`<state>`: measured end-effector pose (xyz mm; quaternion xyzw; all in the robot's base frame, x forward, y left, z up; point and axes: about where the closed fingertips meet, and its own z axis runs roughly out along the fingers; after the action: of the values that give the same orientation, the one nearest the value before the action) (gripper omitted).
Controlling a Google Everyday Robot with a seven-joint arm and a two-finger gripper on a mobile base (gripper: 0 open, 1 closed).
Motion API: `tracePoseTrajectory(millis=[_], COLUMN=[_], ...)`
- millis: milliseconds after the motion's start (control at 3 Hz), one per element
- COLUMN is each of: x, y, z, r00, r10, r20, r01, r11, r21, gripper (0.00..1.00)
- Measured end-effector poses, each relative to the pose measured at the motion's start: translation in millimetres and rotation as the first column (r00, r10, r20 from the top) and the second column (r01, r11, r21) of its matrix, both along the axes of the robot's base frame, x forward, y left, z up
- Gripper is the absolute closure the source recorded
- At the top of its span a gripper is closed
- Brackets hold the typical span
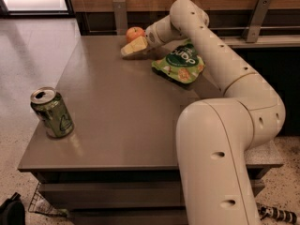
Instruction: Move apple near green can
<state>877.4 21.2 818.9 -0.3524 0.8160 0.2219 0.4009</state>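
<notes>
The red-orange apple [135,33] sits at the far edge of the grey table [122,111], near the back wall. My gripper [131,46] is right in front of the apple, low over the table, at the apple's near side; whether it touches the apple I cannot tell. The arm reaches to it from the right, over the snack bag. The green can [52,112] stands upright near the table's front left corner, far from the apple, with its silver top open.
A flat green snack bag [179,62] with white lettering lies to the right of the apple, under my arm. Two metal posts [119,14] [256,18] rise behind the table. The robot's white body [220,163] fills the front right.
</notes>
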Motion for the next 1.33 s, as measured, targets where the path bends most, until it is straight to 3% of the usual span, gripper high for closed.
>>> tracePoseTrajectory(millis=[333, 1333], x=[1, 4], y=[0, 3], z=[1, 26], r00=[1.0000, 0.9949], r10=[0.003, 0.021], r20=[0.006, 0.099], r01=[-0.003, -0.025], r11=[1.000, 0.999], r21=[0.002, 0.034], gripper=[0.00, 0.00])
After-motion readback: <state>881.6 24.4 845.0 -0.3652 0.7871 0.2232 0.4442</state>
